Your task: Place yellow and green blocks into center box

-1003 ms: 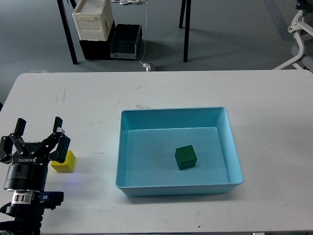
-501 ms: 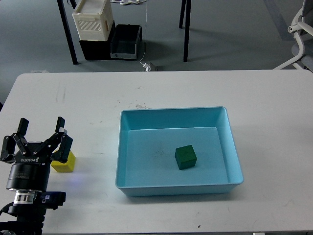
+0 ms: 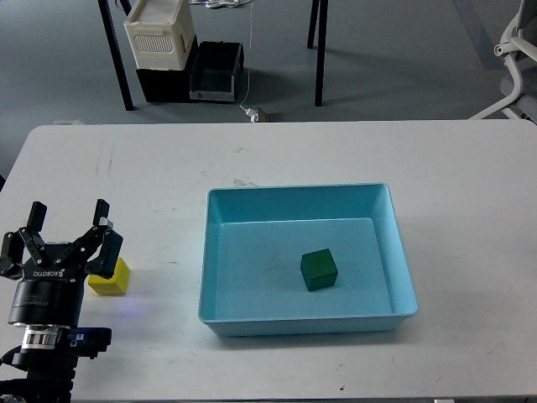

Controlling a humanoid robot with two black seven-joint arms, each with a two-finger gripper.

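A green block (image 3: 319,269) lies on the floor of the light blue box (image 3: 382,201) in the middle of the white table. A yellow block (image 3: 112,281) lies on the table left of the box. My left gripper (image 3: 67,222) is open, its fingers spread, just left of and above the yellow block, whose left part is hidden by one finger (image 3: 104,239). It holds nothing. My right gripper is out of view.
The white table (image 3: 168,168) spreads around the box. Beyond its far edge are black table legs (image 3: 115,59), a white crate (image 3: 159,34) on a black bin, and a chair base (image 3: 512,75) at the right.
My left gripper has shifted only very slightly, toward the box and partly back. The blocks and the box have not moved.
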